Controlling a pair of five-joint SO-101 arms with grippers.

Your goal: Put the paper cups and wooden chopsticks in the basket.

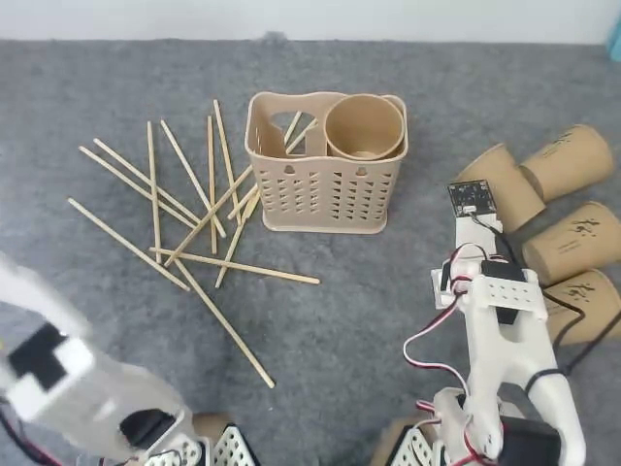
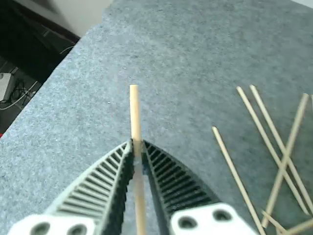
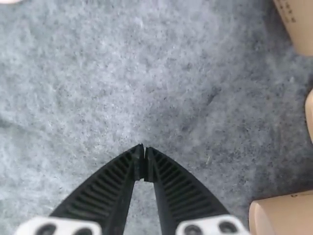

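Four paper cups (image 1: 572, 243) lie on their sides right of the basket (image 1: 320, 189) — a fifth cup (image 1: 364, 126) stands inside it beside two chopsticks (image 1: 293, 124). About a dozen loose chopsticks (image 1: 234, 266) lie to its left. The left gripper (image 2: 137, 144) clamps one chopstick (image 2: 134, 112); the right gripper (image 3: 144, 152) — pinched together, empty.

basket (image 1: 325, 189) was beige, slotted grid | paper cups (image 1: 572, 243) tan, dark marks | chopsticks (image 1: 233, 265) pale wood | table (image 1: 388, 311) mottled grey | right claw (image 3: 143, 164) black, ribbed

text: none legible | paper cups (image 1: 571, 243): dark print marks, unreadable
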